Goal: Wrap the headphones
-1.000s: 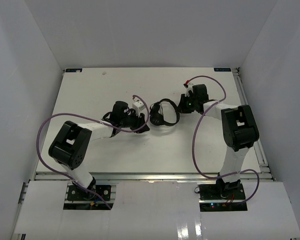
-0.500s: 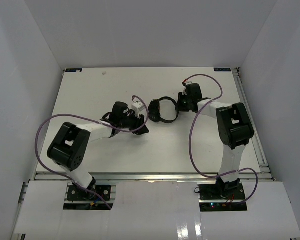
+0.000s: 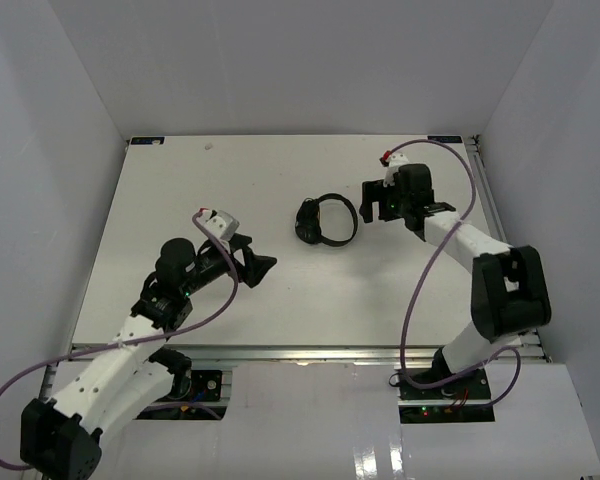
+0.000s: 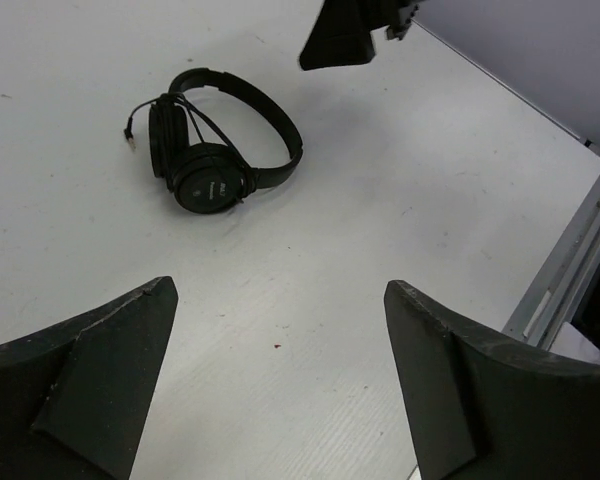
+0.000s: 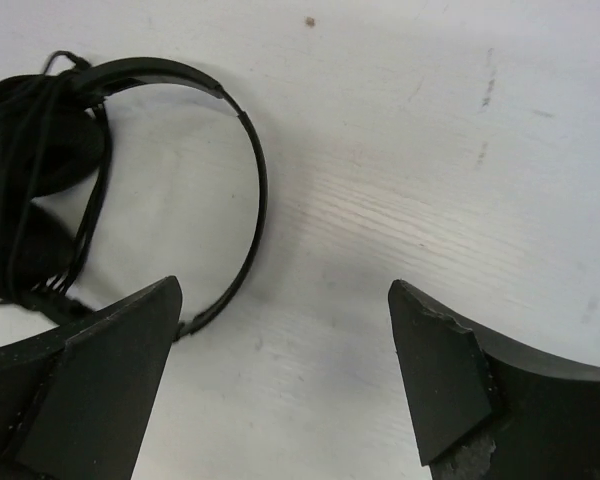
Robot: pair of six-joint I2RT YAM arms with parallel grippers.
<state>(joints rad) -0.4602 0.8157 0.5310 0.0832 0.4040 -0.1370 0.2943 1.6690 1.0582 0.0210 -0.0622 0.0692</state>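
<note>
The black headphones (image 3: 308, 224) lie on the white table a little right of centre, earcups folded together with the thin cord wound around them. In the left wrist view the headphones (image 4: 212, 180) sit well ahead, the cord's plug end sticking out to the left. My left gripper (image 3: 255, 263) is open and empty, a good way to their near left; the left gripper (image 4: 280, 290) frames bare table. My right gripper (image 3: 368, 203) is open just right of the headband. In its own view the right gripper (image 5: 285, 285) holds nothing, with the headband (image 5: 258, 190) curving just past its left finger.
White walls close in the table (image 3: 230, 170) on three sides. A metal rail (image 4: 570, 270) runs along the table's right edge. Purple cables (image 3: 420, 280) loop off both arms. A finger of the right gripper (image 4: 340, 35) shows at the top of the left wrist view.
Both grippers have opened and let go of the headphones, which now lie alone on the table. The left arm has pulled back toward the near left; the right arm has shifted slightly right.
</note>
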